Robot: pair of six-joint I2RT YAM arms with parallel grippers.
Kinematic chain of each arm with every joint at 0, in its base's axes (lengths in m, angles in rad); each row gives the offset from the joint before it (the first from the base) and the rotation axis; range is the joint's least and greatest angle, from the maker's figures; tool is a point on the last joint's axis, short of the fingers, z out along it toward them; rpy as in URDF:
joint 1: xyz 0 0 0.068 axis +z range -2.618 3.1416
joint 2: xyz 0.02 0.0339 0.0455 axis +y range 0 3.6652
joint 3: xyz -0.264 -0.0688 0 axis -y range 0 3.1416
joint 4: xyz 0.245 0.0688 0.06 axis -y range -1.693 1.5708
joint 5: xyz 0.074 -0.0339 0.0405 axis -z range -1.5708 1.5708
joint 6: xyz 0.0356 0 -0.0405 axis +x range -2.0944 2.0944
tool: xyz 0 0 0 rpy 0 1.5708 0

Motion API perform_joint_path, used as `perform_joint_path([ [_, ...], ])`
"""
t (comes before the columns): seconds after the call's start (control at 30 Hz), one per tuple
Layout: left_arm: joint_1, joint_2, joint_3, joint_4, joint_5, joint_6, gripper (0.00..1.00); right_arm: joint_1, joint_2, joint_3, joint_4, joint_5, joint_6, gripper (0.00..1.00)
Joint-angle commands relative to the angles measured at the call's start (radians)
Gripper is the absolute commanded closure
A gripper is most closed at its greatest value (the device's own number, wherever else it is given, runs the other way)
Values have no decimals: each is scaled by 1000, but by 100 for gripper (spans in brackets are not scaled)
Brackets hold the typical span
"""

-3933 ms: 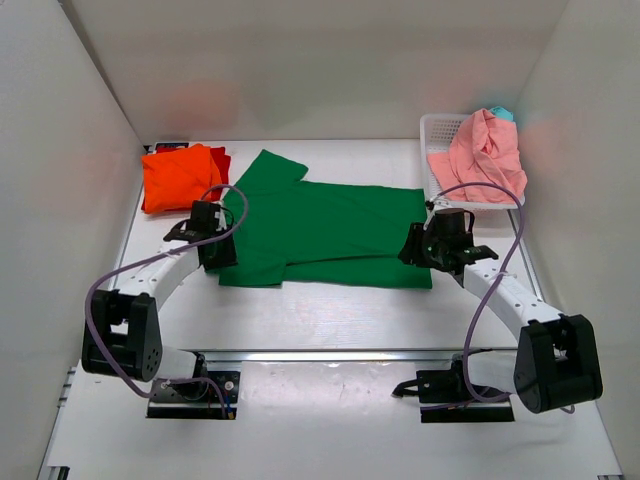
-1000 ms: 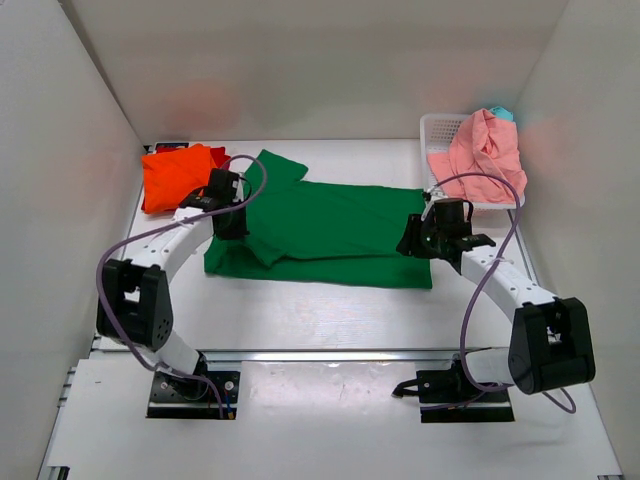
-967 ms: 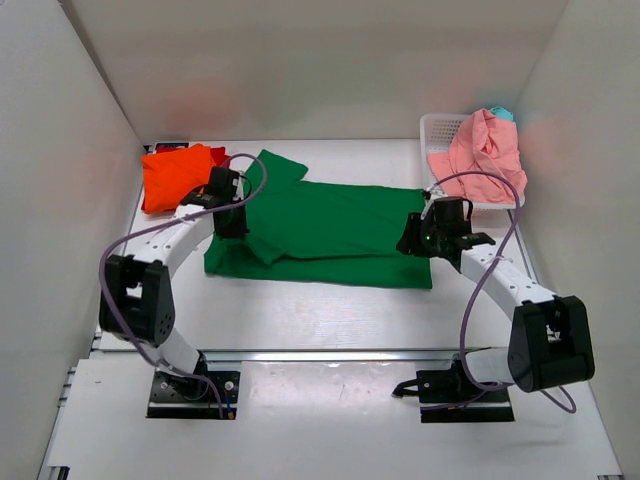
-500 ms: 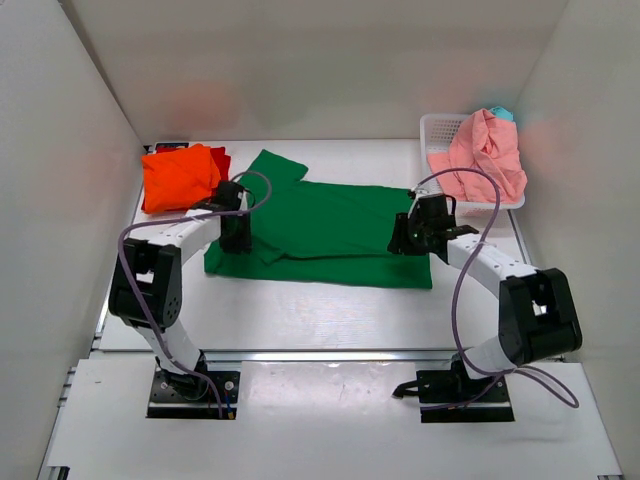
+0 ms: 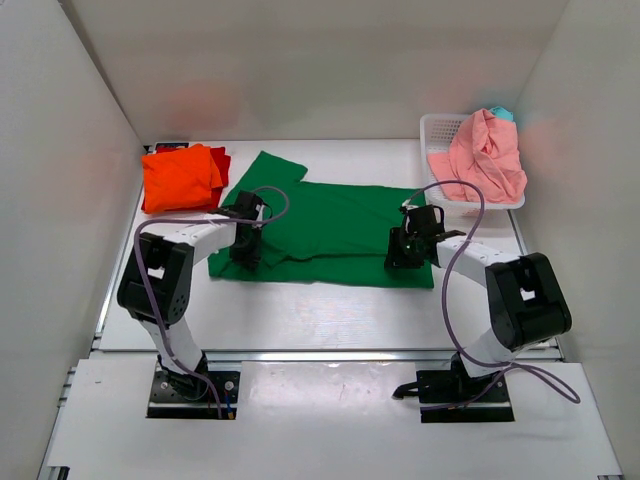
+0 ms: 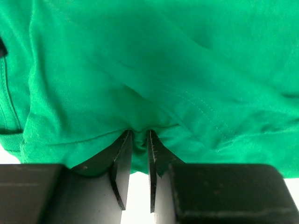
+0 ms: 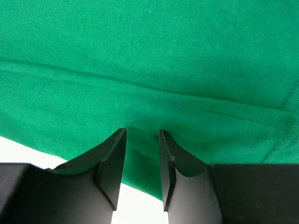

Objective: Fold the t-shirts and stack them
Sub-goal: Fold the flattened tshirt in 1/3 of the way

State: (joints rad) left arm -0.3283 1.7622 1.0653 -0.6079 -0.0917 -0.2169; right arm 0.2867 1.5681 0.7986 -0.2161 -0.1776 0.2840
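Observation:
The dark green t-shirt (image 5: 330,225) lies spread in the middle of the table, its left part folded over. My left gripper (image 5: 247,246) sits at its lower left and is still part open, with green cloth (image 6: 140,70) between its fingers; the jaws (image 6: 138,133) stand close together. My right gripper (image 5: 400,246) sits near the shirt's lower right, its jaws (image 7: 142,130) narrow with a hump of green cloth (image 7: 163,56) between them. The orange t-shirt (image 5: 178,178) lies folded at the back left on the red t-shirt (image 5: 222,158). The salmon pink t-shirt (image 5: 485,155) is heaped in the basket.
The white lattice basket (image 5: 432,125) stands at the back right corner. White walls enclose the table on the left, back and right. Purple cables loop from both arms over the table.
Both grippers have moved inward along the green shirt's near part. The left gripper came down from just above the shirt's lower left, and the shirt's left edge has shifted a little.

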Motion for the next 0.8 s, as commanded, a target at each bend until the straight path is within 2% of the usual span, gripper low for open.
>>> perform_joint_path([
  [0.0,-47,-1,-93,-136,58,-4,71,-1,21,2,-71,1,-19,68],
  [0.2,-92,-85,-146,-193,64,-9,78,3,-8,-52,-108,-22,-11,69],
  [0.43,-92,-272,-206,-243,79,-27,77,6,-173,-151,-207,-23,35,71],
  [0.5,-104,-325,-197,-251,78,-39,77,-3,-232,-170,-230,-26,50,71],
  [0.6,-86,-388,-159,-285,174,-44,75,-4,-319,-150,-302,-27,43,71],
  [0.7,-71,-463,-88,-332,196,-33,72,-6,-407,-61,-370,-16,34,70],
  [0.77,-13,-494,0,-349,234,-13,68,-18,-430,6,-391,-23,24,69],
])
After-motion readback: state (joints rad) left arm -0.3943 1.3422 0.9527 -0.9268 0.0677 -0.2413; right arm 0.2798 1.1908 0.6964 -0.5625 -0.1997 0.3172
